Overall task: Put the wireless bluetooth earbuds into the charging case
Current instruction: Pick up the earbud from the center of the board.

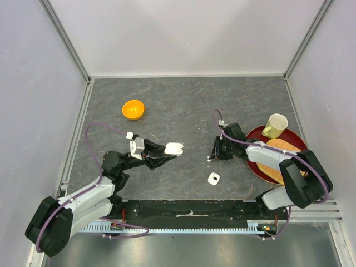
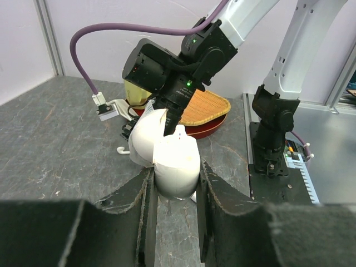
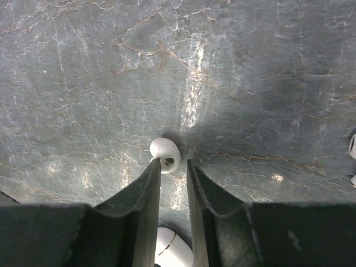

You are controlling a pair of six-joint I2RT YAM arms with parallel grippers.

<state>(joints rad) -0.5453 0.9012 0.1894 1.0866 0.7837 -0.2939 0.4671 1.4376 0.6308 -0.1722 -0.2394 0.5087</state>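
Left jaws clenched on glossy rounded white charging case [image 2: 173, 158], right jaws' tips at smooth white earbud [image 3: 163, 149] on veined grey worktop [image 3: 83, 83], hold cannot be told.

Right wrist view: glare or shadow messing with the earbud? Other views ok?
Right wrist: a bright glare streak runs down the table just above the earbud, which sits at the edge of a dark shadow but is sharp. Left wrist: the charging case is bright with little surface detail; the near jaws are dark and soft. Top external: even light, soft shadows, no glare.
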